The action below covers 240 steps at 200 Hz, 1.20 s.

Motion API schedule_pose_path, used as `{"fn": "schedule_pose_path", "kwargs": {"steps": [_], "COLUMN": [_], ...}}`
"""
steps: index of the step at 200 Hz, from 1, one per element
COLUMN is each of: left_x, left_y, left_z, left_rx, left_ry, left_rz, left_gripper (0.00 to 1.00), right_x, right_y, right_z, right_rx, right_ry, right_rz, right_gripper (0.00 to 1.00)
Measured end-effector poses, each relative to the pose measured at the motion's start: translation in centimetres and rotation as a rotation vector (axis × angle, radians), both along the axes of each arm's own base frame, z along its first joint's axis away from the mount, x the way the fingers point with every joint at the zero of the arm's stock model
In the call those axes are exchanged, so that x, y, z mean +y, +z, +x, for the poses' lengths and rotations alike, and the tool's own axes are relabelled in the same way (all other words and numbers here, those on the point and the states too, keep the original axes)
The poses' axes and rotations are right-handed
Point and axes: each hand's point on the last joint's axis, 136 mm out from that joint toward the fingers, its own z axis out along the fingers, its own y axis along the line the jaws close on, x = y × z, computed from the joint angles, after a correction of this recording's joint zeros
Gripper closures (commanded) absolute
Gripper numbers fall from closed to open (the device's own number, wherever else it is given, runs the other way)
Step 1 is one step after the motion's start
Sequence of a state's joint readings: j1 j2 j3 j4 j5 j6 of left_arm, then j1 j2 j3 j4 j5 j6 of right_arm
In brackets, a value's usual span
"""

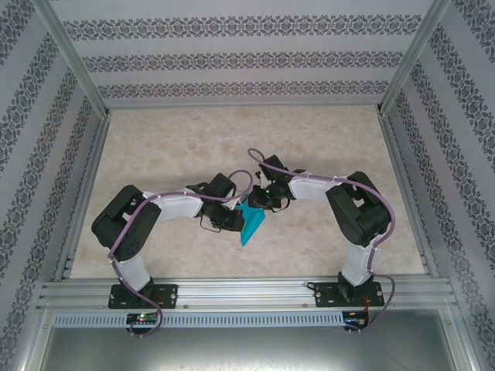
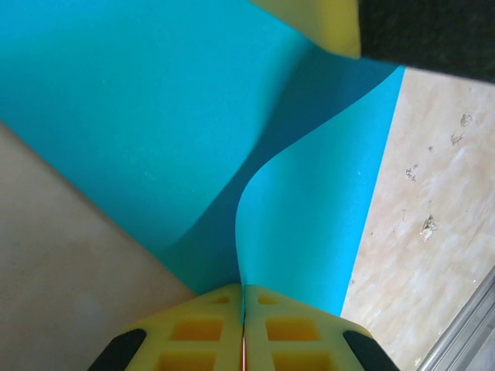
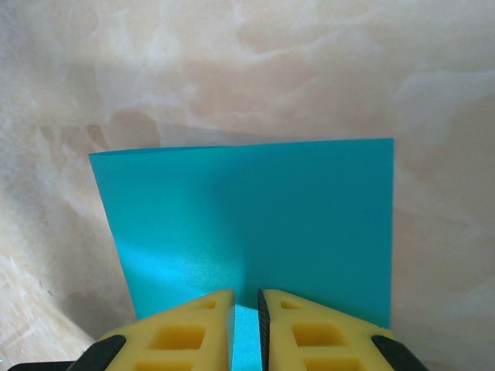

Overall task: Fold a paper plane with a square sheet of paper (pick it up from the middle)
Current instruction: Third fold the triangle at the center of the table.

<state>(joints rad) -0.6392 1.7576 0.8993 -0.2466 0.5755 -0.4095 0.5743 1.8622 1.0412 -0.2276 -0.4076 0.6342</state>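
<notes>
Over the table (image 1: 170,147), only the left jaw tightly pinches the teal sheet (image 1: 251,223)

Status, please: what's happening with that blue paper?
Left gripper shut on the paper sheet. Right gripper part open over it. Sheet bowed between them. Nothing seen in the way.

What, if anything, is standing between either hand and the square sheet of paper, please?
Nothing visible does. The left hand is shut on one edge of the square sheet of paper, and the right hand is part open over it, with nothing in between.
</notes>
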Motion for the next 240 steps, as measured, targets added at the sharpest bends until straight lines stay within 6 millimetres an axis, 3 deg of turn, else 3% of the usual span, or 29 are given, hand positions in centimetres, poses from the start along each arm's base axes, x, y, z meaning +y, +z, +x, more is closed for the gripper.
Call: {"fn": "schedule_pose_path", "kwargs": {"steps": [87,118,142,165,204,240], "left_x": [0.0,-0.1,-0.2,-0.3,-0.3,-0.4], "left_y": [-0.1,-0.1,-0.1,-0.1,-0.1,-0.1], "left_z": [-0.1,0.0,-0.1,-0.1,-0.1,-0.1], "left_rx": [0.005,0.005,0.01,0.014,0.018,0.017], "left_ry": [-0.002,-0.002,-0.005,-0.007,-0.009,-0.009], "left_rz": [-0.002,-0.002,-0.006,-0.01,-0.014,-0.014], "left_gripper": [0.9,0.9,0.9,0.9,0.9,0.9], "right_x": [0.3,-0.7,-1.7,-2.2,-0.9,1.7], "right_y": [0.5,4.3,7.7,8.0,4.1,3.8], "right_z": [0.0,0.8,1.0,-1.5,-8.0,-9.5], "right_rx": [-0.001,-0.066,-0.15,-0.161,-0.023,-0.003], "right_ry": [-0.029,-0.088,-0.127,-0.142,-0.1,-0.048], "right_rz": [0.049,0.134,0.201,0.252,0.229,0.236], "right_gripper": [0.77,0.75,0.86,0.97,1.0,1.0]}}
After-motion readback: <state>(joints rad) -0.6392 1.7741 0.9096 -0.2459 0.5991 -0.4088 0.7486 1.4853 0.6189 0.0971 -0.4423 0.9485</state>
